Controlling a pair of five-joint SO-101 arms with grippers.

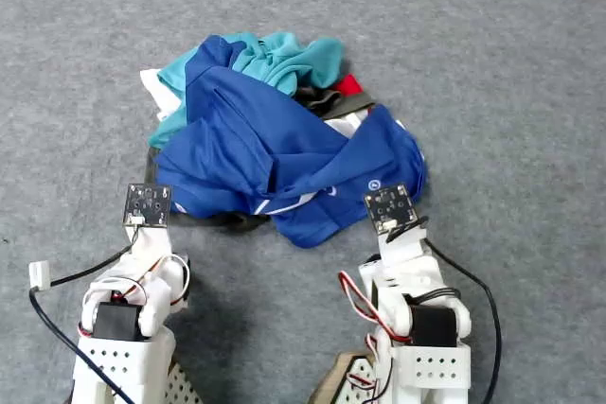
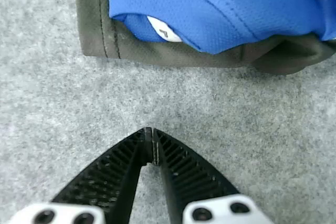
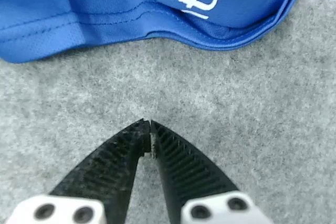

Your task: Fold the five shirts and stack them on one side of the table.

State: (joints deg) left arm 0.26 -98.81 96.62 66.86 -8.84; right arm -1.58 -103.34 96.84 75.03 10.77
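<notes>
On the grey felt desk point(image 1: 530, 92), the crumpled heap of shirts point(image 1: 301, 92), blue mesh jersey point(image 1: 256, 144) uppermost, lies unfolded before left tool point(image 2: 151, 136) and right tool point(image 3: 150, 128), both closed, empty; likely next: open, pull one shirt clear.

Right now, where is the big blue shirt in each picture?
High view: blue shirt tops the pile, mid-table.
Left wrist view: blue shirt over a dark grey garment, beyond the shut left fingers.
Right wrist view: blue shirt hem beyond the shut right fingers.
Shared landmark: the grey table cover.
</notes>
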